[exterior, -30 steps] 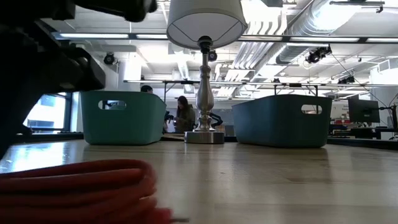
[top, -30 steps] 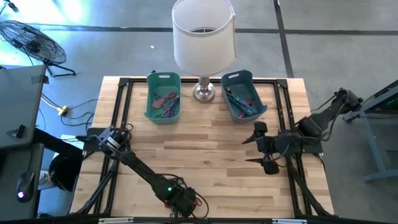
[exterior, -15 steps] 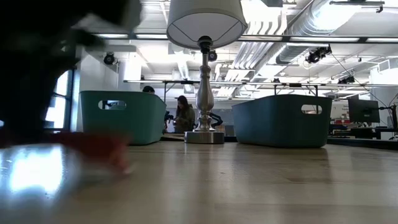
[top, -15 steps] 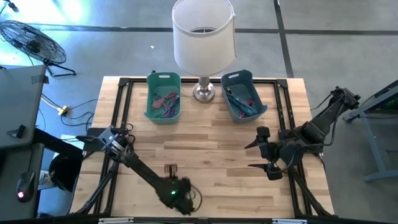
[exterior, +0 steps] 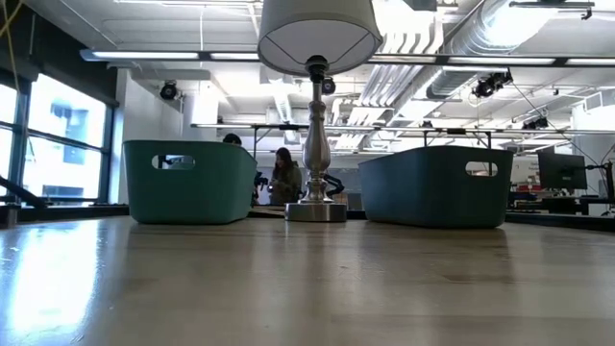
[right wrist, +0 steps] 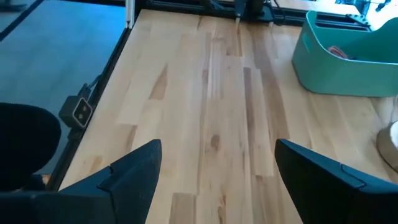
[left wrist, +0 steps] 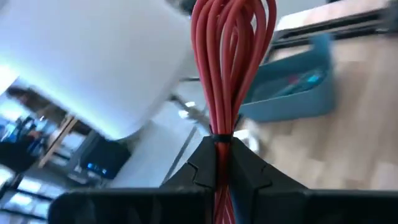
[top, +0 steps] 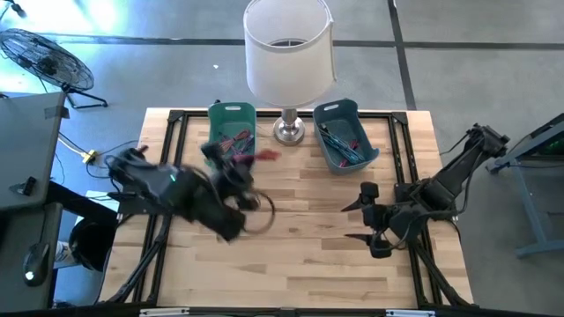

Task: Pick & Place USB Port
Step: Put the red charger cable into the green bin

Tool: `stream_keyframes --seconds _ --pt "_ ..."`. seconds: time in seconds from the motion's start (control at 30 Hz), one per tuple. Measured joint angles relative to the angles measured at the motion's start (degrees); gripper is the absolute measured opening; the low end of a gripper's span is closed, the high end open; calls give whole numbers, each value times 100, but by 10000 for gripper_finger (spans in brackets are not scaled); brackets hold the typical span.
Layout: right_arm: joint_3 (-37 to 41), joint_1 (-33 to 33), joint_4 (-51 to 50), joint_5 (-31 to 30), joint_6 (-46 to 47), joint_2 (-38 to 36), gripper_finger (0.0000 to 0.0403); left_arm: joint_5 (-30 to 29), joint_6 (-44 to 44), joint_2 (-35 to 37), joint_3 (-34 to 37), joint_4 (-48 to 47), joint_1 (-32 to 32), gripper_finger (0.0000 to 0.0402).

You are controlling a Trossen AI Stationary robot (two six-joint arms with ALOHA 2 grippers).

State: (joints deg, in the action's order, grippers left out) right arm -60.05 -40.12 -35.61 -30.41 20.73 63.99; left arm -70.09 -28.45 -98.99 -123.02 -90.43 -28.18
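a pale wooden table [top: 291, 246] with a black frame along its edges carries three things at its far edge: a lamp [top: 288, 53] at the middle, a green bin [top: 215, 157] to its left, and a blue bin [top: 328, 154] to its right, both holding cables.

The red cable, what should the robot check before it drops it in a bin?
1. Left gripper shut on the red cable: ok.
2. Cable lifted off the table: ok.
3. Cable right above the green bin: not ok, it hangs beside it.
4. Blue bin out of the way: ok.
5. Right gripper open, waiting at the right side: ok.
6. Loops tidy: cannot tell.
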Motion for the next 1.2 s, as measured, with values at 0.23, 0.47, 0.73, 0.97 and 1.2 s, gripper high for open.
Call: stream_keyframes --seconds 0.23,0.47,0.73,0.97,1.2 --pt "0 -39 64 -127 48 291 306 33 -34 1099 786 23 911 13" --pt "0 -39 106 -243 47 542 306 288 -1031 2159 2613 34 1797 13" --pt "0 -39 112 -315 -10 769 306 693 -2857 3300 5538 632 2274 13" --pt "0 -39 120 -500 -141 850 306 613 -2704 4121 7543 2942 2300 13" --pt "-2 -34 130 -680 -129 850 306 698 -1378 4435 8142 4936 2501 13"
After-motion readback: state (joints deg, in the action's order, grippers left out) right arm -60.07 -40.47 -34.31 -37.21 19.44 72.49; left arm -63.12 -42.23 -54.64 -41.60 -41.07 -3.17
